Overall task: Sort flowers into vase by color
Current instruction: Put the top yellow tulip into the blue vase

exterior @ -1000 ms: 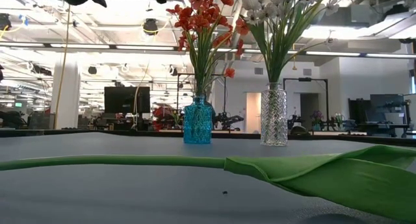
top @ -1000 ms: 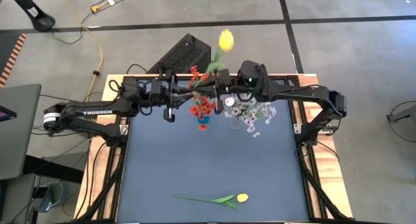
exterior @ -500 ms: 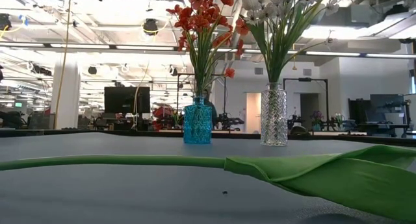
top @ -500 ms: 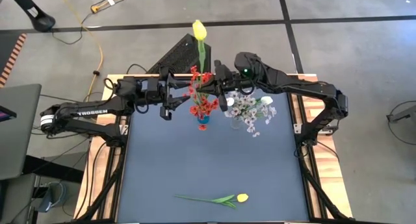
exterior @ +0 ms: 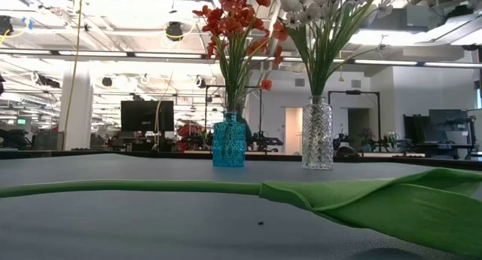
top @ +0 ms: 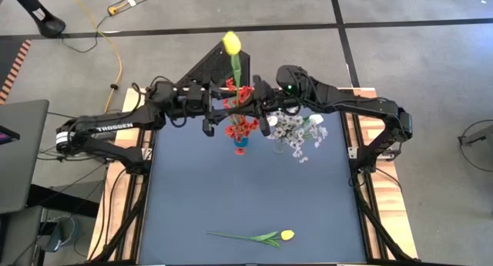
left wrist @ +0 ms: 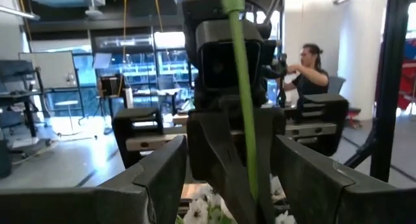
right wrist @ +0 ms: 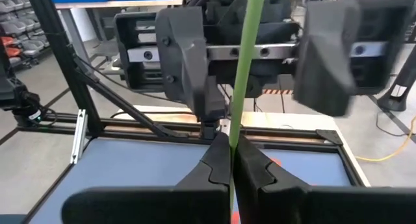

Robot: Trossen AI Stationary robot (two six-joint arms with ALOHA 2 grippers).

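Releasing the stem, the left hand [top: 218, 112] has opened partway and backs off above the table's [top: 254, 196] far edge. The yellow tulip [top: 231, 42] now stands upright, pinched only by the right hand [top: 248, 96], handover done; another yellow tulip [top: 286, 235] lies near the front.

Dark blue-grey bench [top: 254, 196] top, framed in pale wood. Bright yellow tulip [top: 231, 42] on a green stem, raised over the red flowers [top: 240, 123] — orange-red blossoms, thin green stalks. Turquoise blue vase [exterior: 229, 142] with a ribbed pattern; beside it a clear vase [exterior: 317, 133] cut in a diamond pattern, filled with white-pink blossoms [top: 296, 132]. Second yellow tulip [top: 286, 235] with green leaves, flat on the bench. Black arms — white lettering on the left one. Grey floor crossed by black lines.
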